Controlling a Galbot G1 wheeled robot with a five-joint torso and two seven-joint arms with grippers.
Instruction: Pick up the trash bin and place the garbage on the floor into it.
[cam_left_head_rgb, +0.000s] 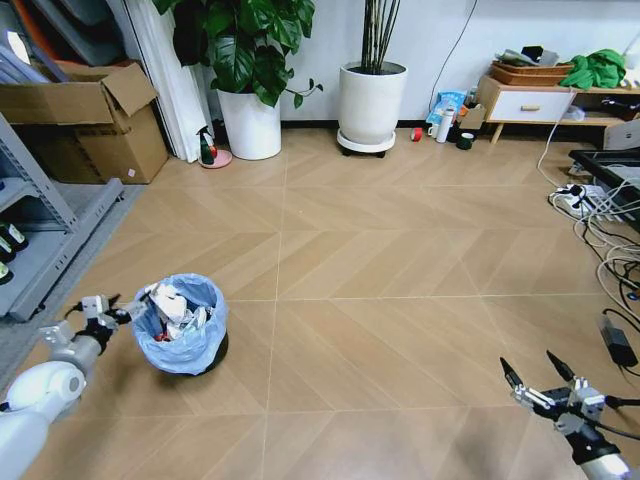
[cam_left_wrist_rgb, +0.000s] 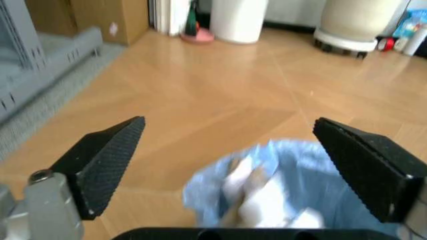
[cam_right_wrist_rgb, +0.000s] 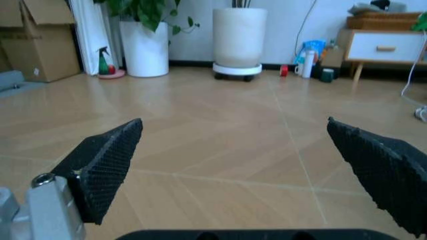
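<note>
The trash bin (cam_left_head_rgb: 185, 335), a small black tub lined with a crinkly light-blue bag, stands on the tan chevron floor (cam_left_head_rgb: 380, 280) at the lower left. White crumpled garbage (cam_left_head_rgb: 172, 305) fills it. My left gripper (cam_left_head_rgb: 118, 310) hovers open right at the bin's left rim. In the left wrist view the blue bag (cam_left_wrist_rgb: 293, 185) with white garbage (cam_left_wrist_rgb: 260, 195) lies just beyond the open left gripper (cam_left_wrist_rgb: 233, 160). My right gripper (cam_left_head_rgb: 535, 372) hangs open over bare floor at the lower right, its wide-spread fingers (cam_right_wrist_rgb: 107, 160) holding nothing.
Two white plant pots (cam_left_head_rgb: 370, 100) and a spray bottle (cam_left_head_rgb: 207, 147) stand along the back wall. Cardboard boxes (cam_left_head_rgb: 80, 120) and a grey rack (cam_left_head_rgb: 40, 230) line the left. Cables and a power strip (cam_left_head_rgb: 590, 205) lie at the right, by a low wooden cabinet (cam_left_head_rgb: 530, 100).
</note>
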